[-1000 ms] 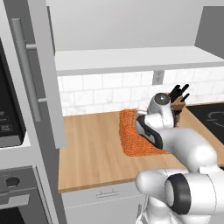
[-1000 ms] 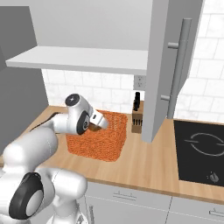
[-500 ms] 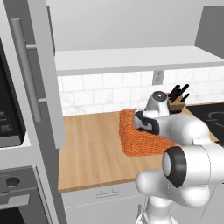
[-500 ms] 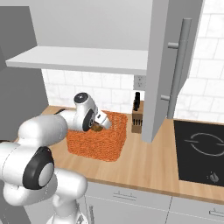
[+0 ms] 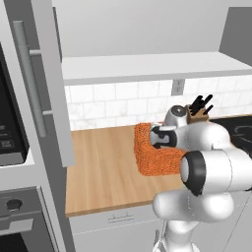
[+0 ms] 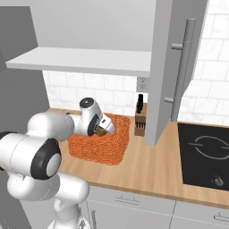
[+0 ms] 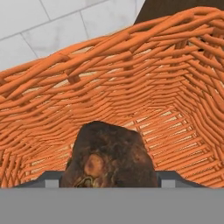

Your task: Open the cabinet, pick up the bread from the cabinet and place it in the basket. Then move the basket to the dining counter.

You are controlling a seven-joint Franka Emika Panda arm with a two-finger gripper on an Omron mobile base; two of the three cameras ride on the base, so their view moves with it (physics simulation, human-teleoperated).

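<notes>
The bread sits between the tool's fingers, clenched, inside the basket.

The wood counter carried the orange basket, with a knife block at its two o'clock by the tiles.

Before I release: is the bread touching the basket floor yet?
Cannot tell. In the hand view the bread hangs close at the end effector over the basket weave, but its underside is hidden.
</notes>
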